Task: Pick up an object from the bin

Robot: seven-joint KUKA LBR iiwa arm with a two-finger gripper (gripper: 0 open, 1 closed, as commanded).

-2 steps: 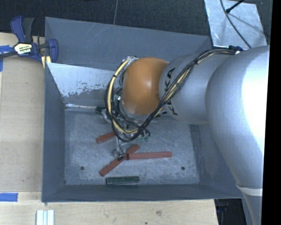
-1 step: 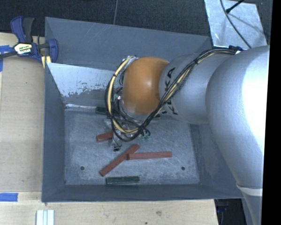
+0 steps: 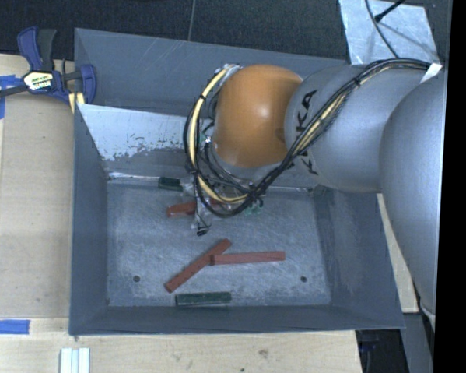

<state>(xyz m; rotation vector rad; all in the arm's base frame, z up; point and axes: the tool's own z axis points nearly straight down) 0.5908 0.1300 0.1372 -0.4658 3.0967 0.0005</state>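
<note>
I'm watching the arm (image 3: 353, 126) reaching down from the right, hand (image 3: 201, 224) low near the bin's (image 3: 91, 213) back wall; apart or together, I cannot tell. A short reddish stick (image 3: 180, 210) is lying just beside it.

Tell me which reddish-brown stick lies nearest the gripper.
The short stick just left of the gripper; the slanted stick and the level stick, both longer, lie nearer the bin's front.

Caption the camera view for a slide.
Gripper low in the grey bin beside a short red-brown piece; two red-brown sticks and a green bar lie farther forward.
</note>
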